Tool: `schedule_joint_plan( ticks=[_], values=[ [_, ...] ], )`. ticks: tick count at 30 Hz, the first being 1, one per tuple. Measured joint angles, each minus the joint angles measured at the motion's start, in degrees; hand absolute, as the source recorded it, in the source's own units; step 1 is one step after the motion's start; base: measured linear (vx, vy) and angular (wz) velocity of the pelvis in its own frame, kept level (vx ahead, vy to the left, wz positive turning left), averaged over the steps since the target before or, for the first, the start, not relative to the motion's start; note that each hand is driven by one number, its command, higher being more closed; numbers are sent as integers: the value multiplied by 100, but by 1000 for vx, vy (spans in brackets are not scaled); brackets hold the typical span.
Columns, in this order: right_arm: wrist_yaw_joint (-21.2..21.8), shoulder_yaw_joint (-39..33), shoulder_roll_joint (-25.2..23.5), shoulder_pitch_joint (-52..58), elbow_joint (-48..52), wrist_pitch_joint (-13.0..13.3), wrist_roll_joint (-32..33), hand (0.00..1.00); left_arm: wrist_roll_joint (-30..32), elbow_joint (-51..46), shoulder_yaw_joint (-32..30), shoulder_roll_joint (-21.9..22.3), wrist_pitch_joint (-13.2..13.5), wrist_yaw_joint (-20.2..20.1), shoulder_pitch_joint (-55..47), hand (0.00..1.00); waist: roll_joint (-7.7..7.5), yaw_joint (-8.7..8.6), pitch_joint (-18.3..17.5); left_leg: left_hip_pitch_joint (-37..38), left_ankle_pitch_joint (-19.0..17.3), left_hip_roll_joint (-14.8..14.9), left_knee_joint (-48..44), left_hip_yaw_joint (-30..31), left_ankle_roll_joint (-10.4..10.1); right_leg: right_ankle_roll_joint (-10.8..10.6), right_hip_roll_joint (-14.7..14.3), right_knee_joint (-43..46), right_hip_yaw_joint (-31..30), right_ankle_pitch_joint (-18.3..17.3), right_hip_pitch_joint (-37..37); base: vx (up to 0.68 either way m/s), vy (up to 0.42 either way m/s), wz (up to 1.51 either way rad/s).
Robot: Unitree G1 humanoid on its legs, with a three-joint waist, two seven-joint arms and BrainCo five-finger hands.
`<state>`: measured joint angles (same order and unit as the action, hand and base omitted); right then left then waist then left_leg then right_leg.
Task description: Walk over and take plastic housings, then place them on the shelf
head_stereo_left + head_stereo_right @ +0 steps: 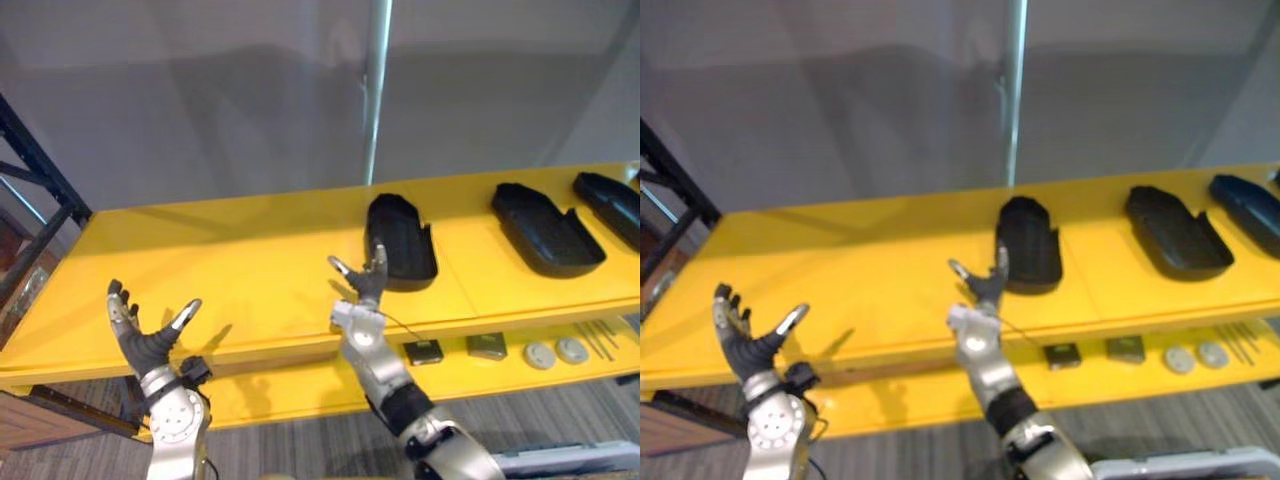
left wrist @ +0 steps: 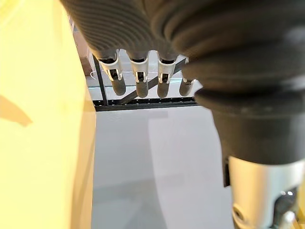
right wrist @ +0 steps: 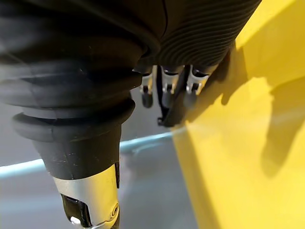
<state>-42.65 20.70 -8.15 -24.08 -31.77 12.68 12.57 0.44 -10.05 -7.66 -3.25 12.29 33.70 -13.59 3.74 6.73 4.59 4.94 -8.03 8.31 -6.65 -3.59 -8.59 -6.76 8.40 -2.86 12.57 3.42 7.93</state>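
Observation:
Three black plastic housings lie on the yellow shelf top (image 1: 250, 260): one in the middle (image 1: 400, 238), one to its right (image 1: 545, 228), one at the far right edge (image 1: 612, 205). My right hand (image 1: 362, 283) is raised just in front of the middle housing, fingers spread and open, holding nothing. The housing's dark end (image 3: 172, 107) shows past its fingers (image 3: 164, 90) in the right wrist view. My left hand (image 1: 140, 335) is up at the shelf's front left, open and empty, its fingers (image 2: 138, 78) straight.
A lower yellow shelf (image 1: 300, 385) carries small parts: two dark square pieces (image 1: 423, 351), two round discs (image 1: 555, 352) and thin rods (image 1: 598, 338). A black rack frame (image 1: 35, 165) stands at the left. A grey wall with a metal pole (image 1: 377, 90) rises behind.

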Motion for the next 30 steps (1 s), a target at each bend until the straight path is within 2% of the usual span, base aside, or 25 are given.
schedule_joint_plan(
  ticks=[4,10,25,26,28,29,30],
  values=[
    [-3,-96,54,104,233,2,14,0,-1,2,0,62,0,1,-2,0,7,-8,-4,0,0,4,-1,-1,0,0,-4,0,-3,0,-1,0,0,0],
    [-10,-151,66,135,257,1,11,0,-1,7,16,154,4,-1,0,0,11,-125,-3,0,0,13,0,-11,0,0,-27,0,-19,0,-13,0,0,0],
    [31,-174,97,197,441,-1,15,0,-2,11,15,154,4,-1,0,0,22,-131,0,0,1,10,3,-12,1,0,-40,0,-23,0,-15,0,0,0],
    [98,-176,97,197,441,0,18,0,-2,11,14,154,4,-1,0,0,23,-131,1,0,1,9,3,-12,1,0,-39,0,-22,0,-15,0,0,0],
    [537,-170,98,199,441,8,70,0,-2,17,14,154,4,0,0,0,27,-133,3,0,1,9,5,-12,1,0,-39,0,-21,0,-15,0,0,0],
    [864,-139,98,199,442,20,166,0,0,29,13,154,4,1,1,0,28,-132,4,0,1,9,6,-10,1,0,-39,0,-19,0,-15,0,0,0],
    [1473,-83,102,199,448,35,289,0,1,53,1,154,4,3,4,0,30,-131,5,-3,1,9,9,-7,1,0,-40,0,-15,-1,-15,0,0,0]
  ],
)
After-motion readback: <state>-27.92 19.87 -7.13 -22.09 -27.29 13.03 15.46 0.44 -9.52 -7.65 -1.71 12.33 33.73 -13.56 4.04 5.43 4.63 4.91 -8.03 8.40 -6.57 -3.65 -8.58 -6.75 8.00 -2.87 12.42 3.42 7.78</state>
